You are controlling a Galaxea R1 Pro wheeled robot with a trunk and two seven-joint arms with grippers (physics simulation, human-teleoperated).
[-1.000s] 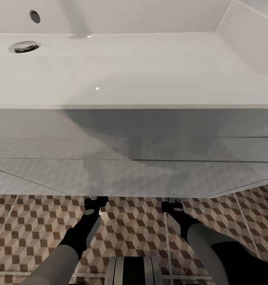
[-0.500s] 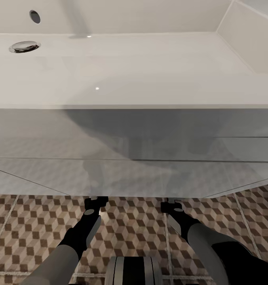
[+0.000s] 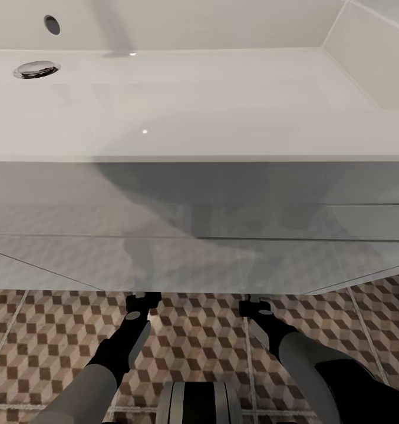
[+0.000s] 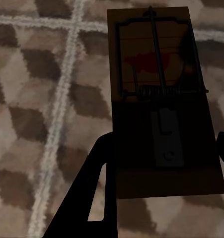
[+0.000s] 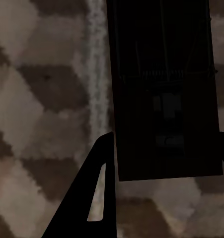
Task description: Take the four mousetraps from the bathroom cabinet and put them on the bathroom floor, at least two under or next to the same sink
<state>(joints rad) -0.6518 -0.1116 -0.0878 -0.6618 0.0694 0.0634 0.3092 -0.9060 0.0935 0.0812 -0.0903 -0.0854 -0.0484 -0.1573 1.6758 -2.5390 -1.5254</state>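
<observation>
Reaching both arms under the near edge of the sink (image 3: 181,100), you are holding them low over the bathroom floor (image 3: 40,335), with the white vanity front hanging above the wrists.

In the left wrist view, the left hand (image 4: 161,163) is showing a mousetrap (image 4: 159,94) lying between its dark fingers (image 4: 94,183); the board is reaching out ahead of the fingertips, with the wire bar and spring plain on its top. Whether the fingers are actually pinching it or have already let go is something you cannot tell here, and it is also unclear whether the board is resting on the tiles or hanging just above them.

The right hand (image 5: 164,163) is framing a second mousetrap (image 5: 164,89), much darker in the shadow of the vanity, just beside a grout line. Again the grip itself is not readable.

Judging progress: two traps are arriving at the floor beneath the sink, which would be satisfying the under-the-sink condition once they are lying free on the tiles. If the other two traps are not yet placed, you are probably looking at another trip to the cabinet afterwards.
</observation>
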